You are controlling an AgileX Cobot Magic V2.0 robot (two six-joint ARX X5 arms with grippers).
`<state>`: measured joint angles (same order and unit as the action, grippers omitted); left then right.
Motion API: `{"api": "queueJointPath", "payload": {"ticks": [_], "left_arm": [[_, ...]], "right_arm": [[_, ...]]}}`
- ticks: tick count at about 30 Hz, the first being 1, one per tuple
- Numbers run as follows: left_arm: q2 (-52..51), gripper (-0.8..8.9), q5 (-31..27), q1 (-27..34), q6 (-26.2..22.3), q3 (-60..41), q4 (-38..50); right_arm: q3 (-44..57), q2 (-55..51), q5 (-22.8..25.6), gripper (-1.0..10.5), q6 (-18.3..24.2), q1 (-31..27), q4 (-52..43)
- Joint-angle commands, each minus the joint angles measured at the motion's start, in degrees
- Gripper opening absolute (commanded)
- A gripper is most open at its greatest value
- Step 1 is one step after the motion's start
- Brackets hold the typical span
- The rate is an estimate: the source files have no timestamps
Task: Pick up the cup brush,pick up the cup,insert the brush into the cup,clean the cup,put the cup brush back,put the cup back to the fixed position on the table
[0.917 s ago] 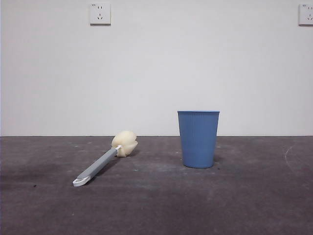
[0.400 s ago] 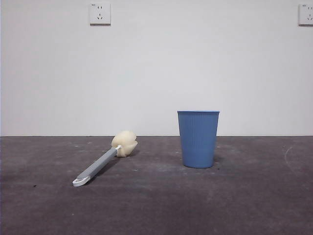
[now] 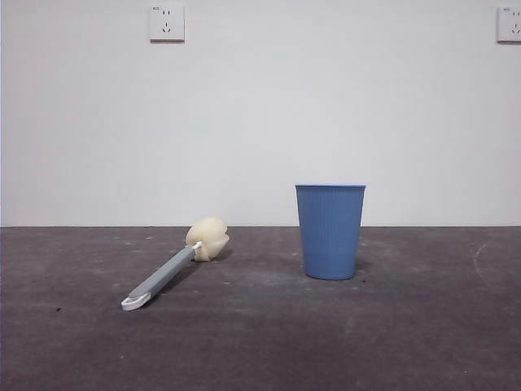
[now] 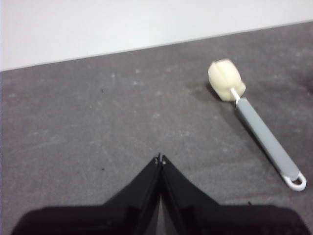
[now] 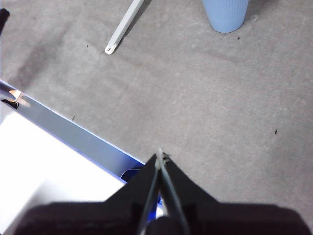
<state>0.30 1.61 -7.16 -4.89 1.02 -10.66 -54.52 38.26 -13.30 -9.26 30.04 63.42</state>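
Two task items stand in the front view, neither of them held. The cup brush [image 3: 173, 268] lies flat on the table [image 3: 342, 342], sponge head toward the back wall, white looped end toward the camera. The cup [image 3: 330, 231] stands upright to its right, well apart from it, mouth up. Two wall sockets [image 3: 166, 22] sit high on the white wall. Neither of my arms shows in this view.

Left wrist view: my left gripper [image 4: 160, 159] hangs over bare table, jaws pressed together to a point, nothing between them. The cup brush [image 4: 254, 122] lies off to one side, clear of the jaws; sponge head toward the wall edge, loop nearer me.

Right wrist view: my right gripper [image 5: 160, 152] also has its jaws pressed together, holding nothing. It hangs near the table's front edge, where a pale blue-white surface [image 5: 44, 161] shows below. The cup [image 5: 225, 13] base and the brush's looped handle end [image 5: 122, 28] lie far ahead of it, apart from each other.
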Motion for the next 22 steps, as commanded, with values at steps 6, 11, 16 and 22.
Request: {"api": "queueJointPath", "payload": {"ticks": [6,11,16,22], "left_arm": [[-0.17,-0.03,0.07,0.17,3.41,-0.81,0.31],[-0.17,-0.03,-0.07,0.17,3.41,-0.81,0.31],[-0.15,-0.03,-0.07,0.17,3.41,-0.81,0.33],[-0.17,-0.03,-0.04,0.17,3.41,-0.81,0.31]], "right_arm": [[-0.26,-0.04,0.15,0.0,-0.35,0.15,-0.15],[-0.26,-0.04,0.15,0.0,-0.35,0.15,-0.13],[-0.26,-0.04,0.15,0.0,-0.35,0.15,-0.15],[-0.26,-0.04,0.15,0.0,-0.35,0.15,-0.13]]}}
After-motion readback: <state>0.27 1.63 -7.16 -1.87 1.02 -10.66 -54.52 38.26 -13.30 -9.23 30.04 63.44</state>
